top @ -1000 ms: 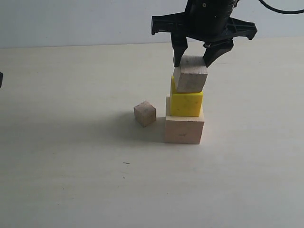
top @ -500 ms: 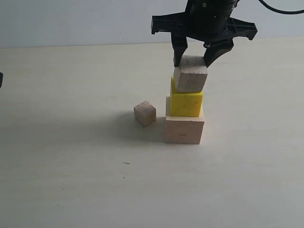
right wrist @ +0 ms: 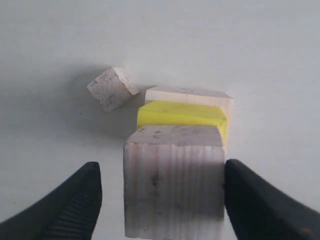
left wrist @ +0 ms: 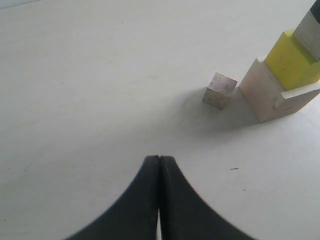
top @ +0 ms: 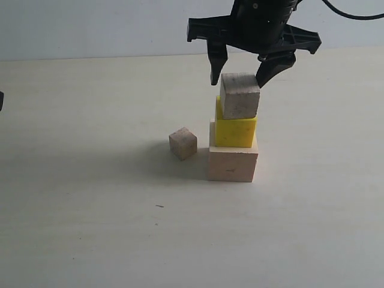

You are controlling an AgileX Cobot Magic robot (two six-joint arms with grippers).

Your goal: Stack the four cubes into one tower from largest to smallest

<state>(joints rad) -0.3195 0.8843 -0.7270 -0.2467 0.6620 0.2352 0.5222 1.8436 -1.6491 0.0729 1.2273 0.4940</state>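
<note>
Three cubes form a tower: the large pale cube [top: 231,164] at the bottom, the yellow cube [top: 235,131] on it, and a tan wooden cube [top: 240,96] resting flat on top. The smallest tan cube [top: 183,143] lies on the table just left of the tower. My right gripper [top: 238,81] hangs over the tower, open, its fingers straddling the top cube [right wrist: 172,180]; one finger stands well apart from it and the other is close against its side. In the left wrist view my left gripper [left wrist: 159,159] is shut and empty, high over the table, short of the smallest cube [left wrist: 220,90].
The pale table [top: 90,210] stretches around the tower with nothing else on it but a tiny dark speck [top: 159,206]. A light wall [top: 90,24] runs behind the table's far edge.
The right gripper's jaws have widened and let go of the tan cube. That cube was tilted and now sits level on the yellow one. The left gripper has not moved.
</note>
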